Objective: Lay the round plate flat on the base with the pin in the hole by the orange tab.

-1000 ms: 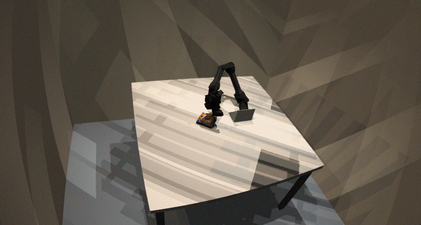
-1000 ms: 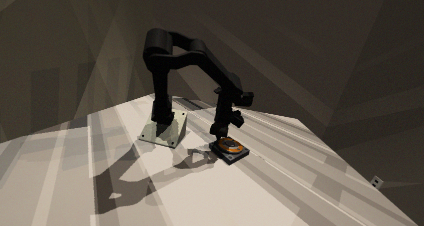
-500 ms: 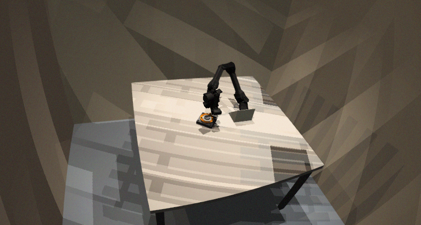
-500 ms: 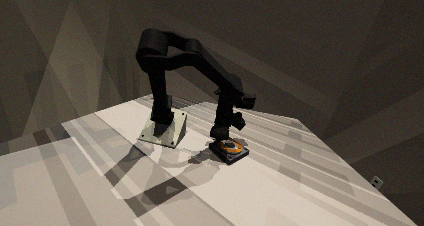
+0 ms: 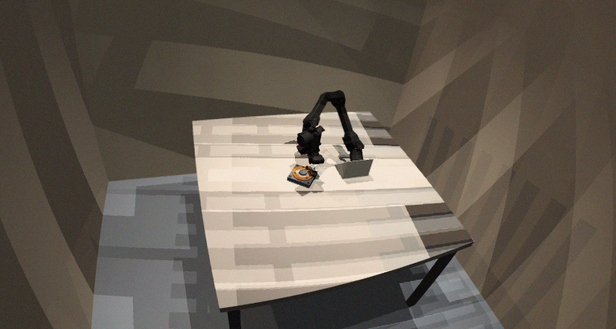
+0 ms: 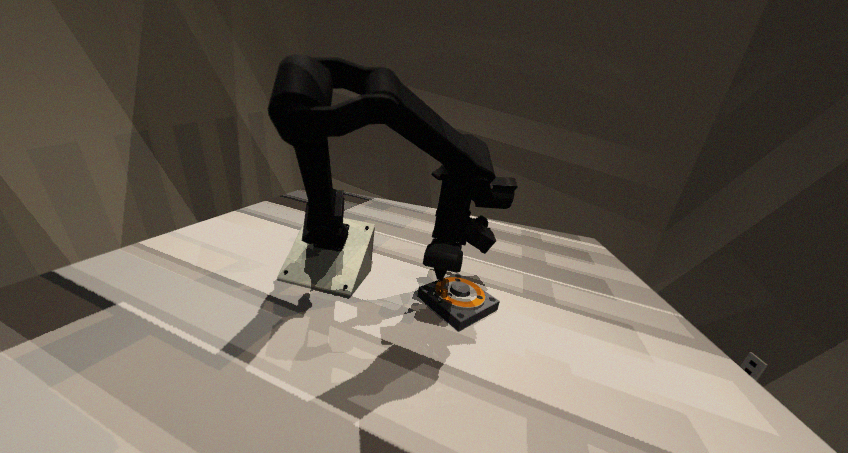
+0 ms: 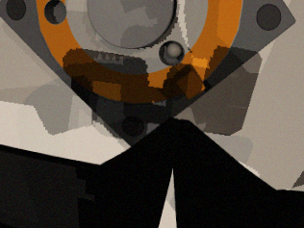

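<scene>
Plate: the round plate (image 7: 137,32), grey with an orange ring, filled the upper half of the wrist view, seated around the post on the base; in the exterior view it lay at centre frame (image 6: 462,292).
Gripper: the gripper (image 7: 172,129) occupied the lower half of the wrist view, its black fingers pressed together with only a thin seam between them and nothing caught there; the tips stood at the plate's near edge, and whether they touched it could not be told.
Pin: the small pin (image 7: 171,52) appeared as a grey ball inside the orange ring, just above the fingertips.
Tab: the orange tab (image 7: 191,77) sat on the ring's near edge, right of centre, in the gripper's shadow.
Hole: one dark hole (image 7: 57,11) showed in the ring at upper left.
Post: the post (image 7: 131,3) rose as a grey disc at top centre.
Base: the base (image 7: 271,22), dark and square, lay cornerwise under the plate.
Table: the table (image 5: 301,240) held the base near its far side, just left of the arm's mount (image 5: 354,168).
</scene>
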{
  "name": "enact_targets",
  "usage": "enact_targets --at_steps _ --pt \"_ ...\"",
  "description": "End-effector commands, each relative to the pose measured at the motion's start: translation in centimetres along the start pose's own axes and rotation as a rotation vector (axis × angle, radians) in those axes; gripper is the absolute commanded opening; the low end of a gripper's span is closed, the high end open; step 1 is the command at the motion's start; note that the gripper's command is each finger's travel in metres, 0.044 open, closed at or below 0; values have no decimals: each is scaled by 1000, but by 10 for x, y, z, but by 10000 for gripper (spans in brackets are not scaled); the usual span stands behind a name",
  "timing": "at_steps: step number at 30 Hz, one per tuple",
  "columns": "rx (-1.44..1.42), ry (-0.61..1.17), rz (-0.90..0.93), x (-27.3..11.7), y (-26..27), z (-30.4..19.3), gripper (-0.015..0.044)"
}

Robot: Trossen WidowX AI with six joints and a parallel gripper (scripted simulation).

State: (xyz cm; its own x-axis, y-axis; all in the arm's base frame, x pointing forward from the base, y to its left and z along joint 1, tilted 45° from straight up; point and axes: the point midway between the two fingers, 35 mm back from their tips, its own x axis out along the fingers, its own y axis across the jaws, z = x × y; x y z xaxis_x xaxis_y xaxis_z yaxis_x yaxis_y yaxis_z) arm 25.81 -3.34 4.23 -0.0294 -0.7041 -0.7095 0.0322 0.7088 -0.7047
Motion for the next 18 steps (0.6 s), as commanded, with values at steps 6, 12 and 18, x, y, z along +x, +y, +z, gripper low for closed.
enact_targets --at_steps 6,12,18 --pt "1 -9 2 -13 0 1 0" --pt "1 -9 2 -13 0 1 0" --pt "1 -9 2 -13 0 1 0"
